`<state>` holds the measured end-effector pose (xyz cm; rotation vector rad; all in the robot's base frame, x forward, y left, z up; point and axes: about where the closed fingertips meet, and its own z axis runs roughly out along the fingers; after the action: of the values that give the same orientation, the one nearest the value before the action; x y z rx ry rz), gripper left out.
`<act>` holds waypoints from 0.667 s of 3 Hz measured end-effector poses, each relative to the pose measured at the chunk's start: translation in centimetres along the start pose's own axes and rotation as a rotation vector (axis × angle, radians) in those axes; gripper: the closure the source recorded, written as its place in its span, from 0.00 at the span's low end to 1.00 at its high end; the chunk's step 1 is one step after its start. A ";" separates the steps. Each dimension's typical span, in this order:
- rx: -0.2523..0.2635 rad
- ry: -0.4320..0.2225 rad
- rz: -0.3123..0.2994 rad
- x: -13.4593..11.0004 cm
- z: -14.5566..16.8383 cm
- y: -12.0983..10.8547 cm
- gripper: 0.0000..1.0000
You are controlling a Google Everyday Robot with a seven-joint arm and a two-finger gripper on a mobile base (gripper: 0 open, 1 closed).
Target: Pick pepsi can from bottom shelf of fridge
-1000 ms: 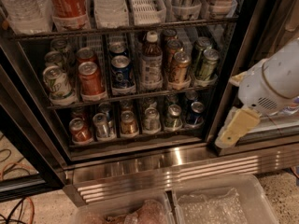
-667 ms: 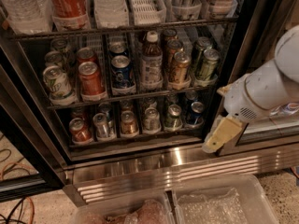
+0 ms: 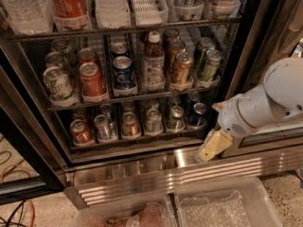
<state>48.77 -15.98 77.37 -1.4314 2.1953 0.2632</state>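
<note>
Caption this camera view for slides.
Gripper low in front of the fridge, below the pepsi can on the bottom shelf.

One cream-tipped tool (image 3: 207, 153), low at the right of the one black-framed glass-door fridge (image 3: 246, 41). Up-left of the tool, the thin dark wire bottom shelf (image 3: 128, 143) has six small front-row cans, one being the dark navy pepsi can (image 3: 196, 115), nearest the tool. Rack above: five front cans, one white-capped bottle (image 3: 153, 60). Below the tool: two clear plastic bins (image 3: 258, 186).
</note>
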 end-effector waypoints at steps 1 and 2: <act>-0.054 0.005 0.012 0.8 1.5 0.6 0.00; -0.054 0.005 0.012 0.8 1.5 0.6 0.00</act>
<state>48.40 -15.75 75.58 -1.4498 2.2172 0.3259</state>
